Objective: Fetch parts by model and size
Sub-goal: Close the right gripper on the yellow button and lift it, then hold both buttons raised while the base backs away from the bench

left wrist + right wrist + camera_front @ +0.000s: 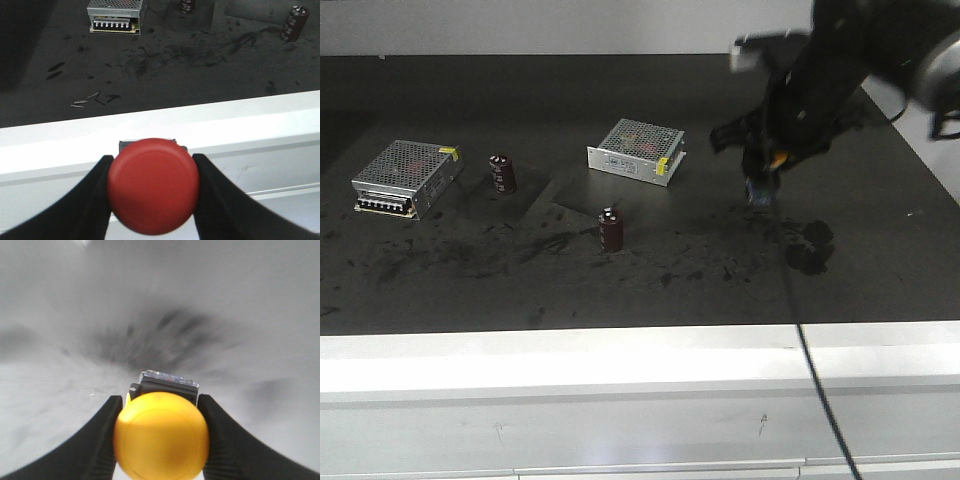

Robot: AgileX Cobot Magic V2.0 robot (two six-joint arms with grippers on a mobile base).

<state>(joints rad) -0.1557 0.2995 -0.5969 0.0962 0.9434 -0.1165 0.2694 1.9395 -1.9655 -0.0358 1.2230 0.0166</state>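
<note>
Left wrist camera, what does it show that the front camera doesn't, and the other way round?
Only the left wrist view shows the red push-button clamped in the left claw, plus some small metal pins lying on the dark table. Only the front view shows the right claw holding the yellow push-button over the table, and a second metal box. Both show the metal box with the terminal strip, the two maroon cylinders, the scuffed table and the white ledge along its near edge.
</note>
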